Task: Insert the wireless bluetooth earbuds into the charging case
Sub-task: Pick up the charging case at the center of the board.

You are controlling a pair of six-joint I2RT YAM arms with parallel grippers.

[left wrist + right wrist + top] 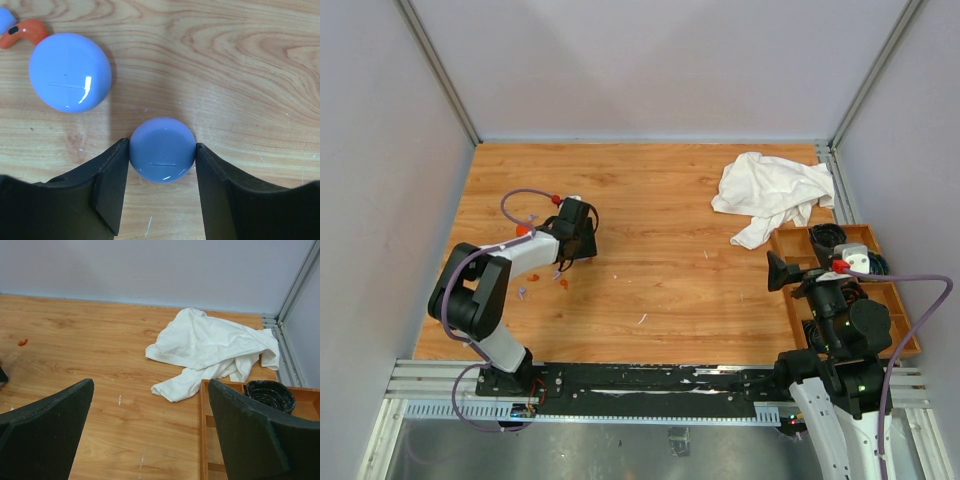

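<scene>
My left fingers (161, 147) pinch the smaller lavender disc (162, 162), probably a charging case: the securing step. An orange-red earbud (25, 32) lies up-left of them, beyond a bigger lavender disc (70, 72). My right fingers (150, 430) gape, empty. Next, lift gently, since the gloss may slip.

I see 1 crumpled white cloth (770, 195) at the far right of the wooden bench (660, 190), lying against the far rim of an orange-brown compartmented tray (202, 430). 1 black ribbed round object (270, 395) sits in its far compartment.
</scene>
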